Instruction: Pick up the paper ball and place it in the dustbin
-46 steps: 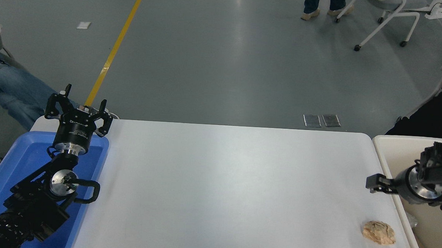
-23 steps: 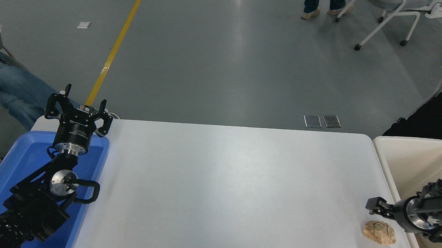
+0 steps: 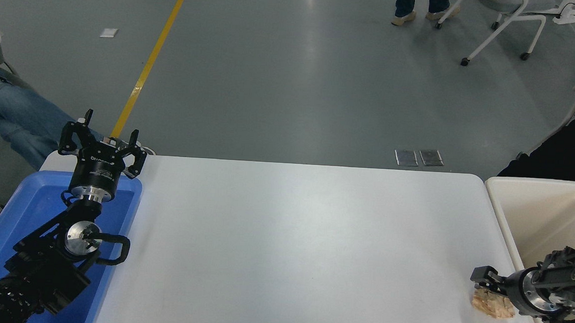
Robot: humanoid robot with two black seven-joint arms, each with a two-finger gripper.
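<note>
1. Head view: one wrinkled tan paper ball (image 3: 492, 305) lies on the smooth white table (image 3: 293, 245) near its right edge, at four o'clock, beside the one cream, thick-rimmed dustbin (image 3: 508, 220).
2. The right gripper (image 3: 480, 280) sits over the ball's far side, reaching across the bin rim (finger spread: cannot tell).
3. The left gripper (image 3: 102, 139), fingers spread wide, stands above the blue tray (image 3: 3, 230) at nine o'clock; the table's middle is open.

paper ball (image 3: 491, 306) partly hidden under right gripper (image 3: 483, 281), dustbin (image 3: 511, 212) cut off at right edge
</note>
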